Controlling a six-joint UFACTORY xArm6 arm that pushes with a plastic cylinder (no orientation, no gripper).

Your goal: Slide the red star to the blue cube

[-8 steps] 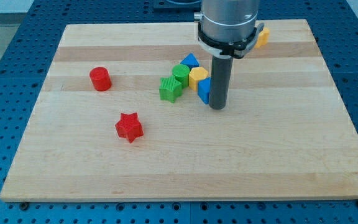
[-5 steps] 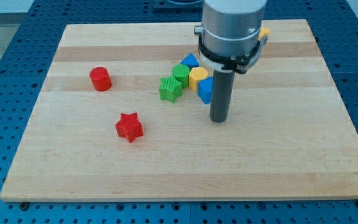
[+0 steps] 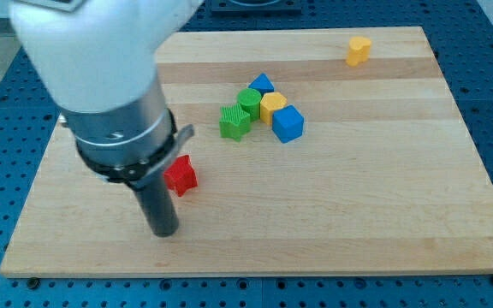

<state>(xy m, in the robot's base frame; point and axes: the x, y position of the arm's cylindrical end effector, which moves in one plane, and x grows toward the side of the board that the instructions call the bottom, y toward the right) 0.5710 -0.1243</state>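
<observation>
Change: my tip [image 3: 163, 231] has been carried from beside the blue cube [image 3: 288, 123] to the view's lower left of the red star [image 3: 181, 174].
Meaning: a push toward the cube is judged ready.
Red star: left of cube, well apart, partly hidden; heading and long axis cannot be told.
Pincer: none fitted; only a rod.

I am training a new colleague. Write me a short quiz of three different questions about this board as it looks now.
1. True or false: my tip touches the blue cube.
2. The red star lies toward which side of the blue cube? A) the view's left B) the view's right
3. Which block stands alone near the view's top right corner?

Key: 1 false; 2 A; 3 the yellow block.
</observation>
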